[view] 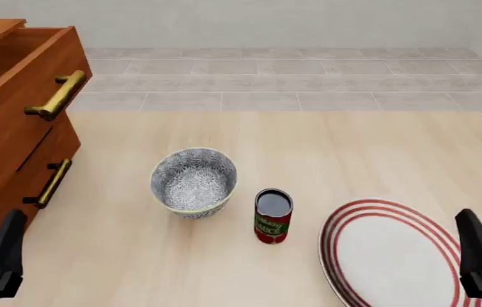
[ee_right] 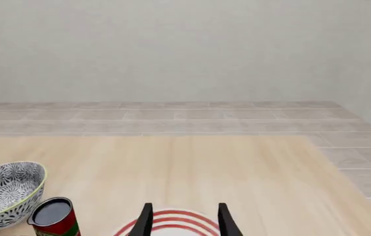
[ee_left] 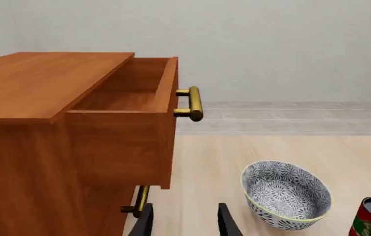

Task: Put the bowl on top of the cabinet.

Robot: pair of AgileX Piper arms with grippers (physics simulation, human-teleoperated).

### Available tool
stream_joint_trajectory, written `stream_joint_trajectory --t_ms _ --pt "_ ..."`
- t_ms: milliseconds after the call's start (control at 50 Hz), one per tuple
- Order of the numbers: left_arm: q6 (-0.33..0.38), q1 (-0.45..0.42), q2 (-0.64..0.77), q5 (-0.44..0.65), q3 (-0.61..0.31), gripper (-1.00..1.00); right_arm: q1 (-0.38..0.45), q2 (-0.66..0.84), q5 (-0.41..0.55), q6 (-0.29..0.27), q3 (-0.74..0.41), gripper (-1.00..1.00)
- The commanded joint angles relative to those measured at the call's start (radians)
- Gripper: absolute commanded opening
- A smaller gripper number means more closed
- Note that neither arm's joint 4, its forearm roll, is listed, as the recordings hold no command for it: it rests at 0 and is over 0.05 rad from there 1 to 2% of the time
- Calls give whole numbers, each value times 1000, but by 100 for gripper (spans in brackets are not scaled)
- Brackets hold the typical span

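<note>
The bowl (view: 193,182) is deep, with a grey-blue floral pattern and a yellow-green rim, and stands upright on the light wooden table, left of centre. The reddish-brown cabinet (view: 6,137) fills the far left, its top drawer (ee_left: 130,98) pulled out and empty. Its flat top (ee_left: 34,81) is bare. My left gripper (ee_left: 184,227) is open beside the cabinet's front, near its lower handle (ee_left: 138,201), with the bowl (ee_left: 286,194) off to one side. My right gripper (ee_right: 184,223) is open above a plate, far from the bowl (ee_right: 5,194). Neither gripper holds anything.
A red can (view: 273,215) stands just right of the bowl. A flat white plate with red rings (view: 390,252) lies at the front right. Brass bar handles (view: 57,94) stick out from the cabinet's drawers. A grey tiled floor lies beyond the table's far edge.
</note>
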Motion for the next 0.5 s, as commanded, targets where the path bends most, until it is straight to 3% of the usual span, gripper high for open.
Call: stream_joint_trajectory --t_ms 20,300,400,500 --pt "0 -2 -4 4 -3 100 0 2 1 -15 -1 100" --pt "-10 1 -4 12 -7 100 -5 0 0 -19 -2 100" --pt "87 -11 -5 13 -22 100 -6 2 1 -17 0 100" --pt "76 -39 -3 49 -44 100 -5 4 1 -20 0 100"
